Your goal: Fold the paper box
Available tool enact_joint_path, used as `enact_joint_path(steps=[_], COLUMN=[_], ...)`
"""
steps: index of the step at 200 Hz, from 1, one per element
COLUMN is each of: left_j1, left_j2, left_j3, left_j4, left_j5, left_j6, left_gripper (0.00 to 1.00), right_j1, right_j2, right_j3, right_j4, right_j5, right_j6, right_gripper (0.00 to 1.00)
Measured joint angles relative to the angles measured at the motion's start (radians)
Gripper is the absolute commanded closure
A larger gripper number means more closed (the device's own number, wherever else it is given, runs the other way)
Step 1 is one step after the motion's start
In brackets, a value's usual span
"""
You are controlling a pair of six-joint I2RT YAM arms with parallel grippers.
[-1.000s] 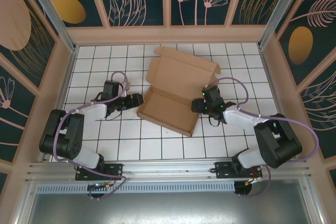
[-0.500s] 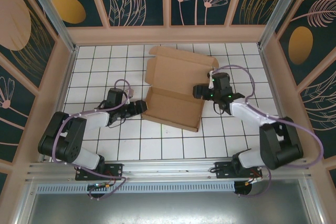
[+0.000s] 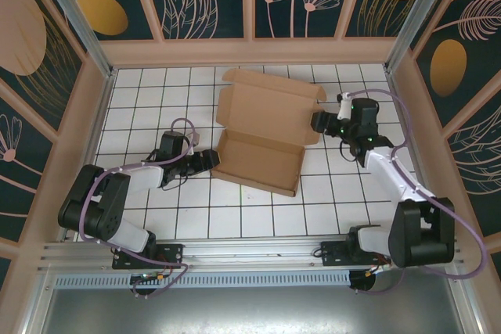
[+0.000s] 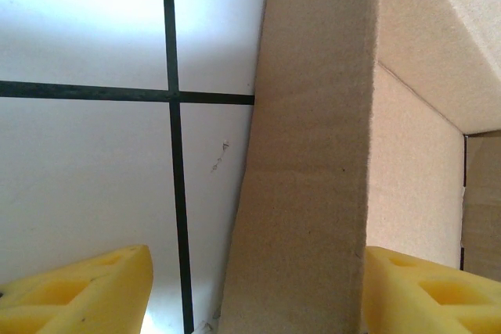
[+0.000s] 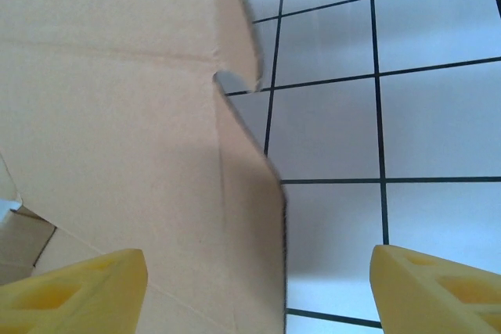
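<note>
Two open grippers: overhead, left gripper (image 3: pixel 209 160) and right gripper (image 3: pixel 318 121) flank the paper box (image 3: pixel 262 154); up close, cardboard sits ungripped between spread yellow fingers (image 4: pixel 82 291).

light: bright, even | shadows: soft | glare: floor (image 4: pixel 86 13) washed white | focus: wrist views soft
</note>
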State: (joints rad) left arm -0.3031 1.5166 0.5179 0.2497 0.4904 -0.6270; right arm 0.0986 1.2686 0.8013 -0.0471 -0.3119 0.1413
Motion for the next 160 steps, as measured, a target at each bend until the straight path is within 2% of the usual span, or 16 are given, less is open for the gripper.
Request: enact_joint_path(steps=[43,68,85,111,140,160], left_j1=[0.0,0.0,0.0,0.0,0.0,0.0], left_j2=[0.0,0.0,0.001,0.003,0.003,0.003], left_j3=[0.0,0.0,0.0,0.0,0.0,0.0], left_j4=[0.0,0.0,0.0,0.001,0.001,0.001], left_j5=[0.0,0.001,0.001,0.003,0.004,0.004], left_j6=[0.0,0.001,0.001,0.001,0.001,0.002], left_gripper=[0.31,0.31,0.31,0.31,0.31,0.31], right_j1=[-0.021,-0.032,-0.047,-0.061,-0.062,-0.062], right_j2=[0.094,0.137,0.163,0.2,0.212,0.212], right_j3=[0.088,0.143,0.192,0.273,0.313,0.323], right_j4=[-0.031,-0.066,-0.103,-0.162,-0.213,-0.238], right_j5=[-0.121,-0.151,-0.163,-0.169,-0.169,-0.168], right_j6=[-0.055,-0.069,-0.082,-0.119,-0.152,-0.17], right_gripper=[0.54,0.7,0.76,1.0,1.0,0.58])
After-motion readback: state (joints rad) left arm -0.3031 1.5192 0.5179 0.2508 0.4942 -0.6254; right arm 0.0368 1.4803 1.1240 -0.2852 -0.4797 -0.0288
